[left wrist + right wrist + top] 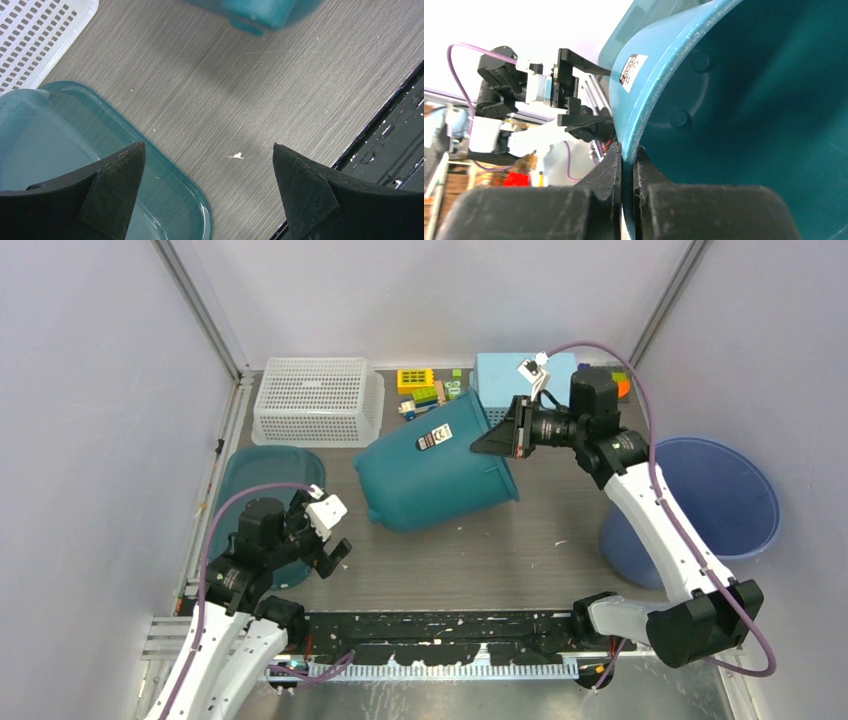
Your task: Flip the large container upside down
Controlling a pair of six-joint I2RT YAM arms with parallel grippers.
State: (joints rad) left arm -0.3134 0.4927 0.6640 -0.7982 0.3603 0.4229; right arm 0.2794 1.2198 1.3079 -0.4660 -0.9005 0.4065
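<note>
The large container [435, 465] is a teal bucket with a white label. It is tipped over in the middle of the table, its mouth facing right and toward the back, its base toward the left. My right gripper [503, 433] is shut on its rim; in the right wrist view the two fingers [628, 150] pinch the rim wall, one outside and one inside the container [749, 100]. My left gripper [325, 540] stands open near the table's left front, apart from the container, with nothing between its fingers [207, 147]. A corner of the container [260, 12] shows at the top of the left wrist view.
A shallow teal tray [250, 480] lies under and beside my left gripper. A white mesh basket [318, 400] stands at the back left. Toy bricks [420, 390] and a light blue box [505, 375] are at the back. A blue bucket [720, 495] stands at the right.
</note>
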